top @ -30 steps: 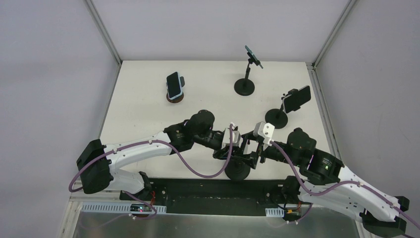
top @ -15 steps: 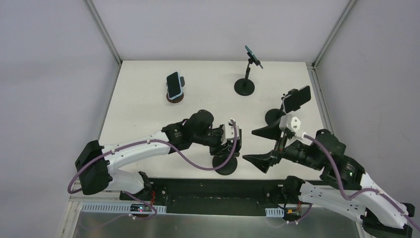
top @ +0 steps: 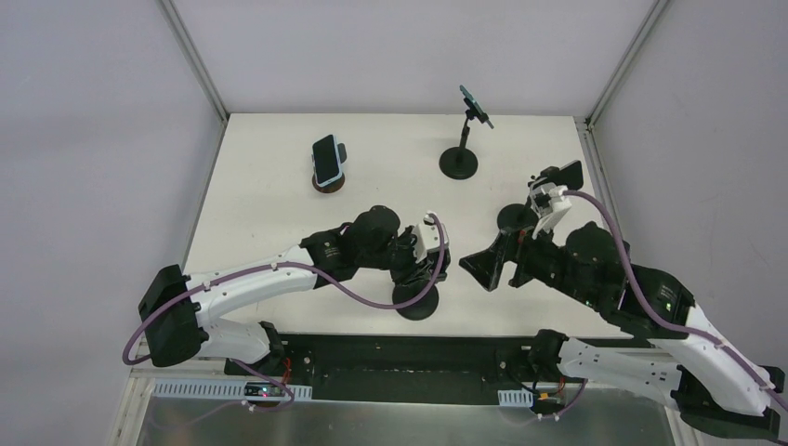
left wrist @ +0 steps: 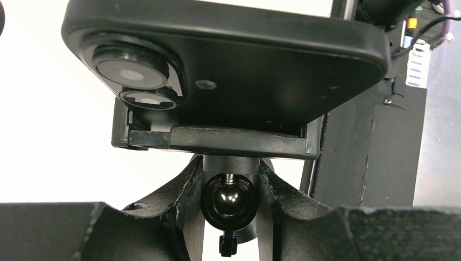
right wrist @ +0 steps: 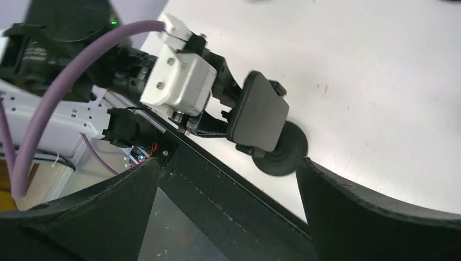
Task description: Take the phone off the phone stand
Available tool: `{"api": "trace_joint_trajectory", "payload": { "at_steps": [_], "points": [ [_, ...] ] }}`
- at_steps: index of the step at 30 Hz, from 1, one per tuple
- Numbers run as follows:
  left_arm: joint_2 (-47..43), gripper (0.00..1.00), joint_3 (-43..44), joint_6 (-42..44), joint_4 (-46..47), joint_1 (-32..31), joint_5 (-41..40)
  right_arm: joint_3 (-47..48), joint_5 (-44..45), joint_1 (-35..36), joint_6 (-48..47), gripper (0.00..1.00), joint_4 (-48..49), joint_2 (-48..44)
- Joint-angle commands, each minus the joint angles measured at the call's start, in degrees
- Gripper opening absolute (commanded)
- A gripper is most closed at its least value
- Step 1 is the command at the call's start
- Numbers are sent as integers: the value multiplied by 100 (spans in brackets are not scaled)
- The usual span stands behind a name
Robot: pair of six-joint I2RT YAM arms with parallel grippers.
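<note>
The left gripper [left wrist: 228, 197] is clamped on the stand [left wrist: 217, 142] beneath the phone [left wrist: 228, 60]. The right gripper [top: 483, 268] hangs wide open and empty. If it pulls off-centre, the stand could tip.

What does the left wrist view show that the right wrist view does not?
Only the left wrist view: the camera lenses on the phone and the ball joint of the phone stand. Only the right wrist view: the stand's round base on the table, the white camera box on the left wrist, the open right gripper. Both: the phone seated in the stand, with the left gripper closed on the stand below it.
</note>
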Motion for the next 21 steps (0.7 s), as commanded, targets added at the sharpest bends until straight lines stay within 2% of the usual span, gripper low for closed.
{"api": "trace_joint_trajectory", "payload": {
  "at_steps": [1,4,8,13,16,21],
  "points": [
    [11,0,133,-136,-509,31,-925,452,663,21,1325,99,-1011,479],
    [-4,0,164,-221,-509,39,-920,419,607,17,1729,99,-957,728],
    [-12,0,193,-246,-507,28,-726,187,548,21,1773,99,-575,974],
    [16,0,215,-246,-508,26,-457,-239,476,19,1518,79,218,1061],
    [38,0,233,-245,-509,35,-305,-356,680,8,1354,63,434,1136],
    [66,0,258,-238,-500,32,-22,-534,822,8,1112,57,819,1205]
  ]
}}
